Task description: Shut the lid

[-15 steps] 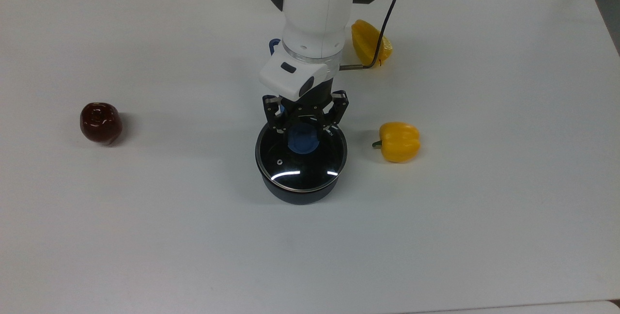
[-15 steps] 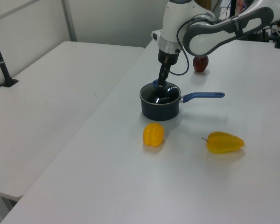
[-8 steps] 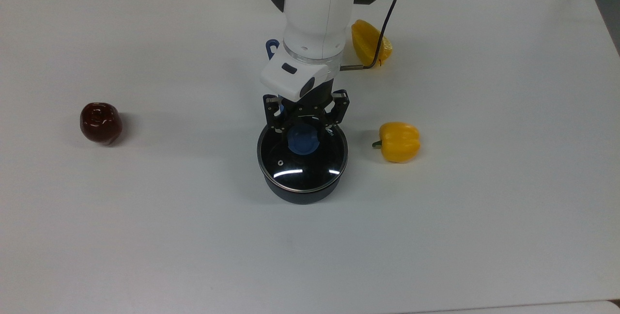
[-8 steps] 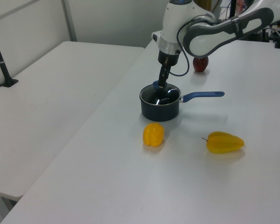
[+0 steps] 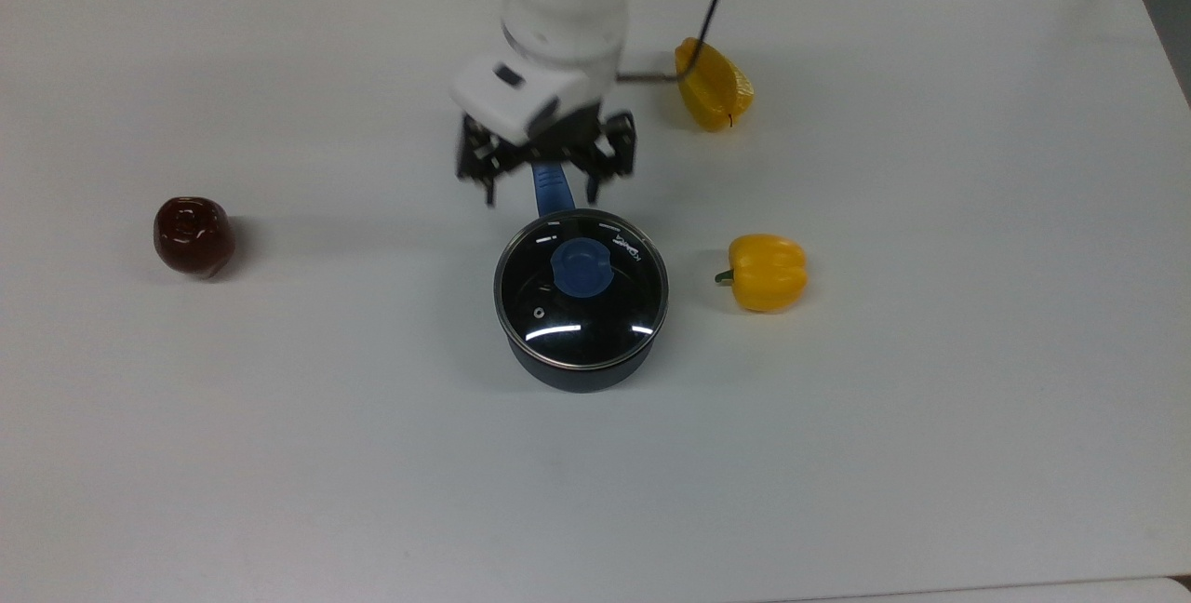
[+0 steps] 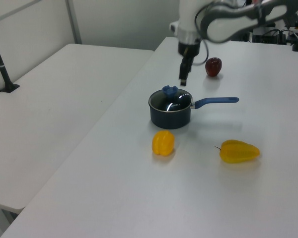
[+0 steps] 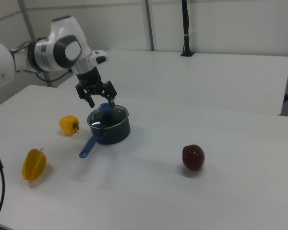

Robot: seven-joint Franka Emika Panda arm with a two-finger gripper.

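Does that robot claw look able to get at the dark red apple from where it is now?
Probably yes: the gripper, jaws open and empty, hangs above the white table, and nothing stands between it and the dark red apple.

White work surface (image 5: 930,398), matte, evenly lit. Second white table (image 6: 64,99) alongside, apart by a narrow gap. Pale wall panels (image 7: 221,24) with metal uprights behind. Black post (image 7: 185,28) clamped upright on the second table.

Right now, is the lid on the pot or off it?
On. The lid sits level on the saucepan, rim on rim, and the open gripper is clear of its blue knob.
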